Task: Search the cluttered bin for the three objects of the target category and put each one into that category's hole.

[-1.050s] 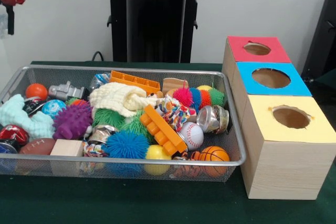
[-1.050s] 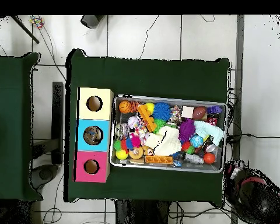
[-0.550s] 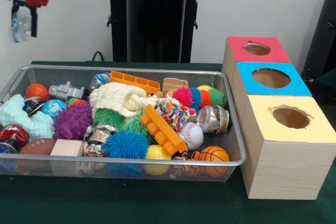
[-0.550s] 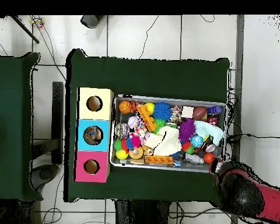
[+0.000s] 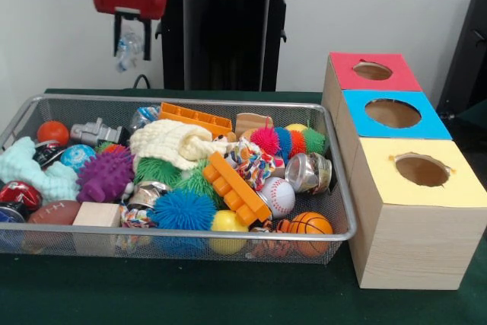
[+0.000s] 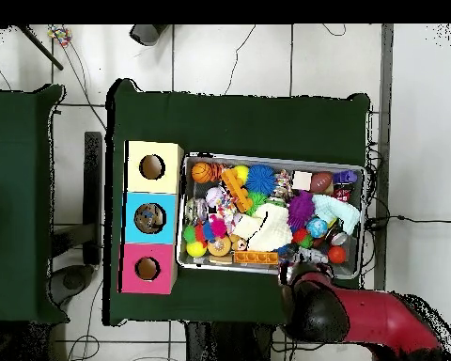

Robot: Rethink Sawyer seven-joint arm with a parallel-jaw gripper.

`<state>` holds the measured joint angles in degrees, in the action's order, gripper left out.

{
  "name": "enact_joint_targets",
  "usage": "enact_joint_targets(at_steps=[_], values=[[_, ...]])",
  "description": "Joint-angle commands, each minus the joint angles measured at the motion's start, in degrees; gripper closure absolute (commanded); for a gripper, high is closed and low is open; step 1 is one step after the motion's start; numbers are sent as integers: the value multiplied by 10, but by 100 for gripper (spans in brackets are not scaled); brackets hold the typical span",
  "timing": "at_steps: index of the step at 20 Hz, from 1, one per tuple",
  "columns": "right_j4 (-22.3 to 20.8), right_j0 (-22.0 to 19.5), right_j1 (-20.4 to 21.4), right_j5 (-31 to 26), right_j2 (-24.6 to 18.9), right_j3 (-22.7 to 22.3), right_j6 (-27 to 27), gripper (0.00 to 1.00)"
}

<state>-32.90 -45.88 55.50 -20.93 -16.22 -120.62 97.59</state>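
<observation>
The red-and-black gripper [image 5: 130, 36], clamped on a crumpled clear plastic bottle [image 5: 127, 45], hung above the wire mesh bin [image 5: 335, 180] at eleven o'clock; carrying looked underway, toward the holed boxes [image 5: 415, 188] at three o'clock.

- A dark green cloth [image 5: 190, 294] covered the table.
- A second green-covered table [image 6: 18, 202] stood apart at the overhead view's left edge.
- The floor [image 6: 267, 56] was pale tile with dark seams.
- Thin cables [image 6: 234, 61] trailed across the tiles.
- A plain white wall [image 5: 365, 5] lay behind.
</observation>
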Motion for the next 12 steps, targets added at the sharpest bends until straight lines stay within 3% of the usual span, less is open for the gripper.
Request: enact_joint_targets(at_steps=[1,7,12], values=[[14,36,-7,40,29,-45,106,100],[12,19,-7,56,44,-52,91,100],[42,-25,48,26,28,-90,59,100]])
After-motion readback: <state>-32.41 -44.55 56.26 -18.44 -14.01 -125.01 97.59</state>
